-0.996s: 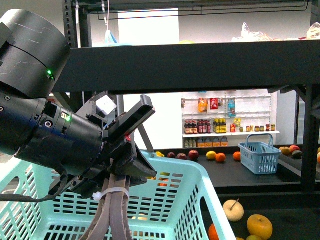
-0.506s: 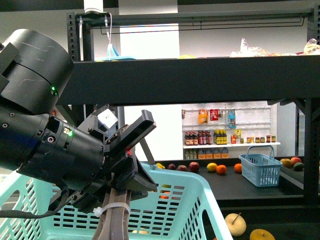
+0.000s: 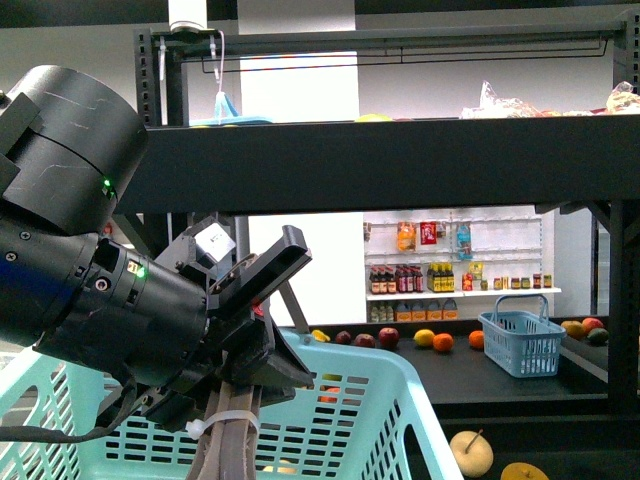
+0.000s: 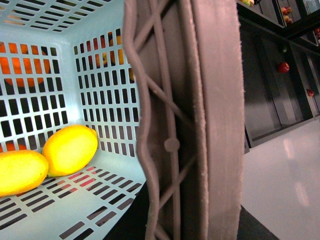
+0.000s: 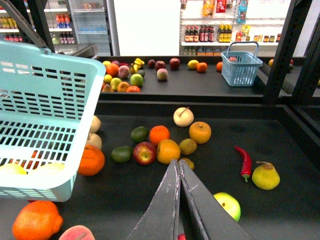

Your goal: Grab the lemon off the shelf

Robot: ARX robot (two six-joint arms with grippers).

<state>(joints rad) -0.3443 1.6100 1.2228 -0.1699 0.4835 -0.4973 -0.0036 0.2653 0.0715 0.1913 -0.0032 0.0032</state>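
The robot has risen a touch against the black metal shelf (image 3: 380,165), and with two yellow lemons (image 4: 70,149) lying in the turquoise slotted plastic basket (image 3: 380,400) just beside the left jaws, whose gap I cannot judge, and the right jaws pinched together empty, the pick looks done.

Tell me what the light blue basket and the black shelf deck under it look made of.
Basket: moulded plastic by the look, with slotted walls and a slight sheen. Shelf deck: dark, flat and matte; probably painted metal or board, the look leaves it open.
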